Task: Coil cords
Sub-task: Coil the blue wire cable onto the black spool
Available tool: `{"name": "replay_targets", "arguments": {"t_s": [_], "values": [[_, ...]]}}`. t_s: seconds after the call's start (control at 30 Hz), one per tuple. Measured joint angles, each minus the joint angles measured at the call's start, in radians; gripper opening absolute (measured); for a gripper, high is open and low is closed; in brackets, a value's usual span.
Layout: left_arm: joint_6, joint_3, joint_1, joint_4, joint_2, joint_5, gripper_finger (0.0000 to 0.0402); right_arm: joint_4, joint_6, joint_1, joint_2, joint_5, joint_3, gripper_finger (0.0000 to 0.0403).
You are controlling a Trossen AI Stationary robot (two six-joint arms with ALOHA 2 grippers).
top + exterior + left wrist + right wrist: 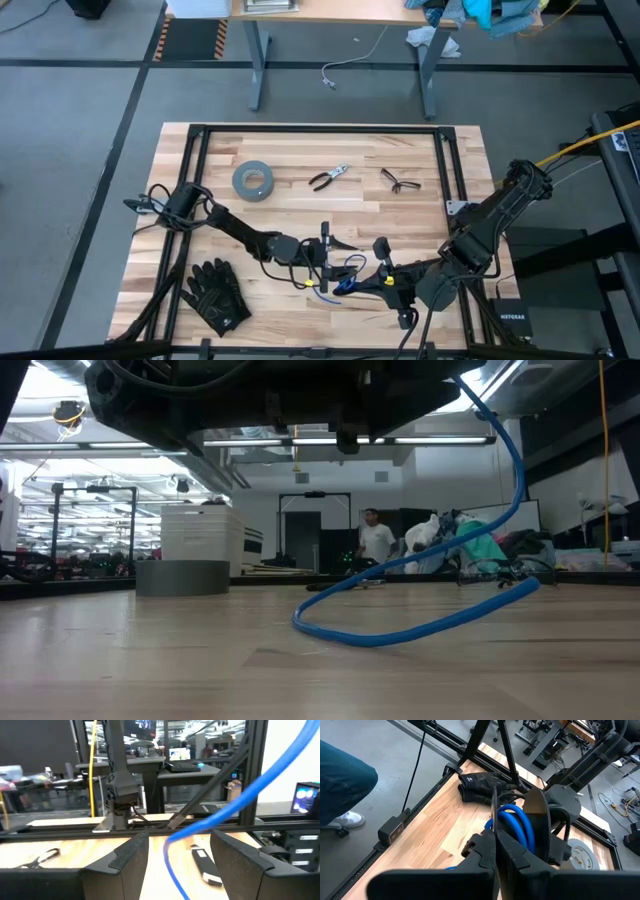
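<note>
From where I stand, the left gripper point(322, 252) sits near the table's front middle with its jaws about half open, and in its wrist view a blue strand of the cord point(220, 815) runs between the fingers point(131, 854) without being pinched. Just beside it, the right gripper point(383, 262) is pressed fully together; its wrist view shows blue loops of cord right behind the fingertips, but I can't tell whether any strand is actually caught.

The likely trouble: the cord looks springy, so the loops could fling open if the left jaws close off-target, or tangle around either wrist, since both arms are crowded together. The loop hanging near the table in the low view could also drag loose.

Counting left to right: 1 black glove point(216, 293), 1 tape roll point(253, 180), 1 pair of pliers point(328, 177), 1 cord, 1 pair of glasses point(399, 181), 2 grippers.
</note>
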Motion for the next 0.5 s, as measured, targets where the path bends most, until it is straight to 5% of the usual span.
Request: {"name": "replay_targets", "arguments": {"t_s": [0.5], "values": [[-0.135, 0.046, 0.022, 0.11, 0.12, 0.011, 0.0205, -0.001, -0.001, 0.0, 0.0, 0.008, 0.0, 0.0001]]}}
